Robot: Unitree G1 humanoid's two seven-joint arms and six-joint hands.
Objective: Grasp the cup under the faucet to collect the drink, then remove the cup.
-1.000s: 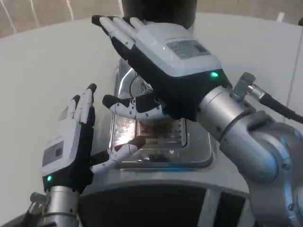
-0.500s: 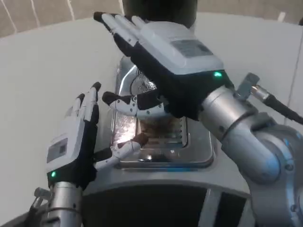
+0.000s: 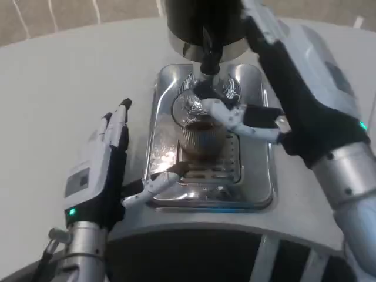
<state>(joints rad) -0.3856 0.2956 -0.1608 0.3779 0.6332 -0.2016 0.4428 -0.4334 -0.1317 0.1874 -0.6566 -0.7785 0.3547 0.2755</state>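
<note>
Cup (image 3: 202, 136) sits center frame on the drip tray (image 3: 255, 182) under the faucet (image 3: 209, 56) for filling; my right robot hand (image 3: 296, 88) flanks it ungrasped, left robot hand (image 3: 108, 170) released at lower left.

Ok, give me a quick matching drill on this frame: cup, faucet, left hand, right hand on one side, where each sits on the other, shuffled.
Things:
1. cup
2. faucet
3. left hand
4. right hand

Places:
A. at the drip tray's left edge, thumb tip over the grate's front-left corner
B. above the cup, black, pointing down
C. right of the cup, thumb reaching to its rim
D. on the tray grate, dark drink inside

Pairs: 1-D, 2-B, 3-A, 4-C
</note>
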